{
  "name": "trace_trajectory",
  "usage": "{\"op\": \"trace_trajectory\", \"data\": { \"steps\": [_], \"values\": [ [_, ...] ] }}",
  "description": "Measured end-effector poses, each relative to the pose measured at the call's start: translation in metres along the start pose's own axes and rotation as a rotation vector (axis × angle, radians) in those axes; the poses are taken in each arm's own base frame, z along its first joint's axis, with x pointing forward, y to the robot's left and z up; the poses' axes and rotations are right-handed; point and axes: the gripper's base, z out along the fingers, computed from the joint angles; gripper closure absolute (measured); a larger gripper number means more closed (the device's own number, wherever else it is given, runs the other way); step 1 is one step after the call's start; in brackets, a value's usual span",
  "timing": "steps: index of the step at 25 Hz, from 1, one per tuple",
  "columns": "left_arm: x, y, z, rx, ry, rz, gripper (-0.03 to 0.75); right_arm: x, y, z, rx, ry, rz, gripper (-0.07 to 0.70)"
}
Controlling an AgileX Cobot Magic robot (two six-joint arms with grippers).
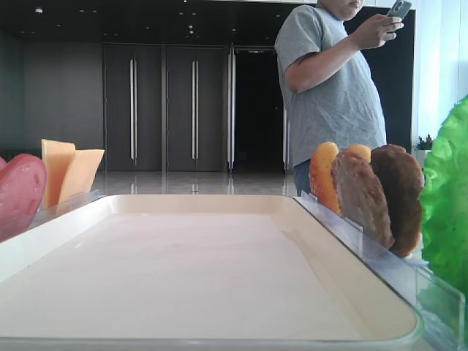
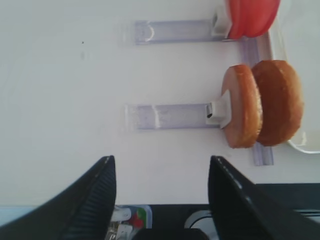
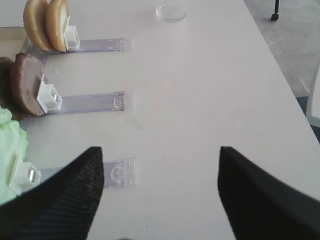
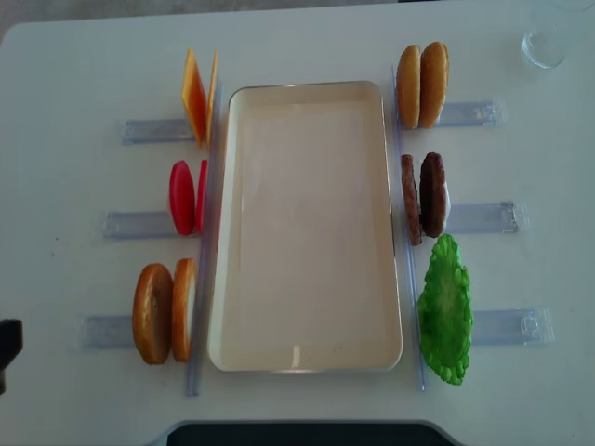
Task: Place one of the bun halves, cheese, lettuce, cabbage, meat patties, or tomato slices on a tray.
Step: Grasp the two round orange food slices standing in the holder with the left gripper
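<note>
The cream tray [image 4: 307, 353] lies empty mid-table, also seen low in the tray [image 1: 219, 205]. On its left stand cheese [image 4: 195, 93], tomato slices [image 4: 184, 197] and bun halves [image 4: 163, 311] in racks. On its right stand more bun halves [image 4: 423, 85], meat patties [image 4: 423, 195] and lettuce [image 4: 444, 311]. My left gripper [image 2: 162, 160] is open over bare table, left of the bun halves [image 2: 262, 105] and tomato slices [image 2: 252, 17]. My right gripper [image 3: 161, 150] is open and empty, right of the lettuce [image 3: 10, 145], patties [image 3: 27, 85] and buns [image 3: 47, 22].
A clear glass [image 4: 544, 42] stands at the far right corner, also seen as the glass [image 3: 171, 10]. Clear plastic racks [image 4: 483, 218] stick out from each food pair. A person in a grey shirt [image 1: 333, 95] stands beyond the table.
</note>
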Motion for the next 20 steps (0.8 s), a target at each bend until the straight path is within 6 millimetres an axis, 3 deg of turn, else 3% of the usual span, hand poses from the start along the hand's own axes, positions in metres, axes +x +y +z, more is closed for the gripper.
{"op": "trace_trajectory", "data": {
  "steps": [20],
  "values": [
    [-0.083,0.008,0.068,-0.115,0.347,-0.076,0.265,0.000,0.000,0.000,0.000,0.000,0.000,0.166]
  ]
}}
